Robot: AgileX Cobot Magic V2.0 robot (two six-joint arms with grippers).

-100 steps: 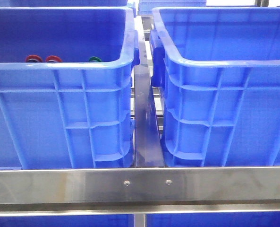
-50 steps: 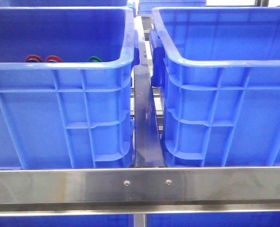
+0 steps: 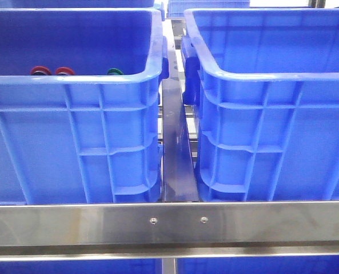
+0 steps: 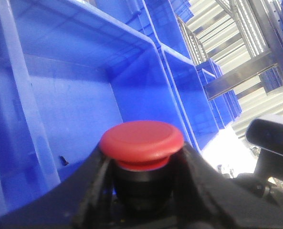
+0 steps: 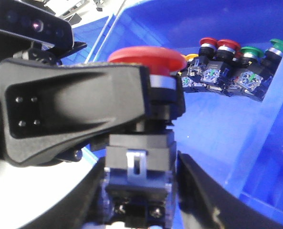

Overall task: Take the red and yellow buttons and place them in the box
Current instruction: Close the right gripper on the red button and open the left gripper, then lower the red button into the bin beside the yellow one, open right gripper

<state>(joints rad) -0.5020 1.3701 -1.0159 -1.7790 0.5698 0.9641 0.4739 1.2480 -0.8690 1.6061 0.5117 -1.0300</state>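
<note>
handover looks like the step in hand. in the left wrist view a red button (image 4: 141, 140), a mushroom-capped switch on a black body, sits between the left gripper (image 4: 143, 191) fingers, which are closed against its body. in the right wrist view a red-capped button (image 5: 146, 59) stands with its grey housing between the right gripper (image 5: 139, 191) fingers, while a second black finger (image 5: 79, 112) clamps it from the side just under the cap. whether the right fingers actually press on the housing, i cannot tell. it is probably the same button seen from both arms, though that is a judgement.

more buttons (image 5: 229, 67) lie in a row on the floor of a blue crate (image 5: 256, 152) beyond: red caps, green caps, and a sliver of yellow. in the front view neither arm shows; only red rings (image 3: 52, 71) and a green one (image 3: 115, 72) peek over the left crate (image 3: 72, 142) rim, beside the right crate (image 3: 272, 142).

next, one arm needs to let go cleanly before the other carries the button to the box.
</note>
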